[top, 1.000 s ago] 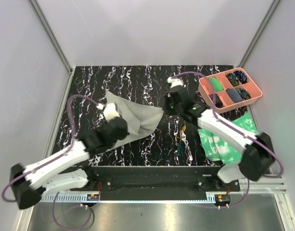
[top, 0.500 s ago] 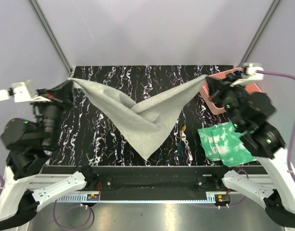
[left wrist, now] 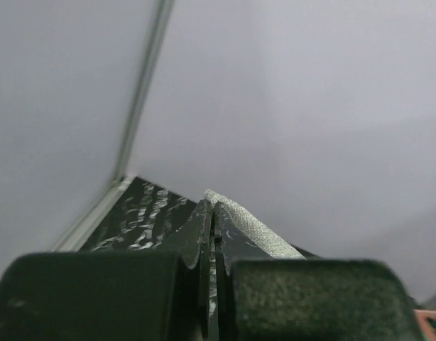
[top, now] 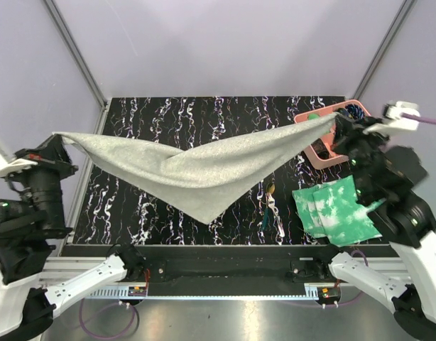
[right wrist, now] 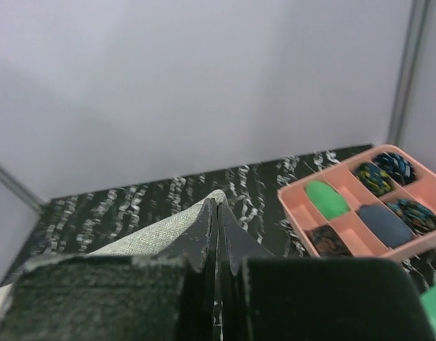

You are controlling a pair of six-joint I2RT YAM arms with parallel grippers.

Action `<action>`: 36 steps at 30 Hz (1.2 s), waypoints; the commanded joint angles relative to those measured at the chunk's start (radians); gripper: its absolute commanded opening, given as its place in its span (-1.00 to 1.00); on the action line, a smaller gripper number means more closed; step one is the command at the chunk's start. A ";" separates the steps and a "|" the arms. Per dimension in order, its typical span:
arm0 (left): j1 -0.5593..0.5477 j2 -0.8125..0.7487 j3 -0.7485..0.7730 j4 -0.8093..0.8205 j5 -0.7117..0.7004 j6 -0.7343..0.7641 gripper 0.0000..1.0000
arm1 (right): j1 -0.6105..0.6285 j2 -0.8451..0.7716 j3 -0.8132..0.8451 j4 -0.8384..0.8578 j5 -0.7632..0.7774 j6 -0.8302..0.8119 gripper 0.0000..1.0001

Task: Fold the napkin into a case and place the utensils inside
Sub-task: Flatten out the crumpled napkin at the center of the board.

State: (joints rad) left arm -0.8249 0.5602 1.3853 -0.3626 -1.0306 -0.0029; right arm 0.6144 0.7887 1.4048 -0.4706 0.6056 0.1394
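- Hanging in the air over the tabletop (top: 225,114), the napkin (top: 197,174) is stretched between the two arms. The left claw (top: 60,139) is clenched on one corner at the far left and the right claw (top: 340,121) is clenched on the opposite corner at the far right. From above it looks to me as if they hold it high and wide to pull it flat before laying it down for folding.
- From above, the cloth is plain light grey with its top edge taut. Its loose middle sags to a point toward the near side, clear of the surface as far as I can tell, and nothing is folded yet.
- The utensils (top: 270,206) lie on the tabletop under and just right of that hanging point. A green-and-white sheet (top: 335,209) lies to their right, and a pink tray (top: 319,158) sits far right, partly behind the cloth.
- The left wrist view shows the left claw (left wrist: 211,226) pressed tight. A narrow strip of the napkin (left wrist: 250,231) is pinched at the tips and runs off to the right.
- The right wrist view shows the right claw (right wrist: 218,212) likewise closed hard on a corner. The napkin (right wrist: 157,231) falls away to the left, with its woven grain plain to see. The pink tray (right wrist: 292,206), with dark and green pieces in it, sits on the tabletop beyond, to the right.
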 commanded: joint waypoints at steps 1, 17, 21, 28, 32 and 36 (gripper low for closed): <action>0.003 -0.002 -0.106 0.051 -0.247 0.130 -1.00 | -0.005 0.133 -0.026 -0.014 0.178 -0.047 -1.00; 0.004 0.207 -0.364 -0.515 0.215 -0.685 -1.00 | -0.209 0.771 0.230 -0.177 -0.442 0.022 -1.00; 0.004 0.239 -0.466 -0.446 0.235 -0.790 -1.00 | -0.212 1.111 0.514 -0.158 -0.585 0.040 -1.00; 0.004 0.112 -0.410 -0.415 0.110 -0.722 -1.00 | -0.208 1.278 0.936 -0.298 -0.699 0.152 -1.00; 0.004 -0.075 -0.408 -0.208 0.268 -0.496 -1.00 | -0.206 1.163 0.863 -0.375 -0.673 0.131 -1.00; 0.003 -0.155 -0.364 -0.160 0.388 -0.425 -1.00 | -0.206 0.877 0.630 -0.356 -0.661 0.109 -1.00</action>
State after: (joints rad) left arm -0.8223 0.4568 0.9516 -0.6754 -0.7795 -0.5583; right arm 0.4046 1.9686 2.1742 -0.7986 -0.0475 0.2619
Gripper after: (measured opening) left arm 0.009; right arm 0.009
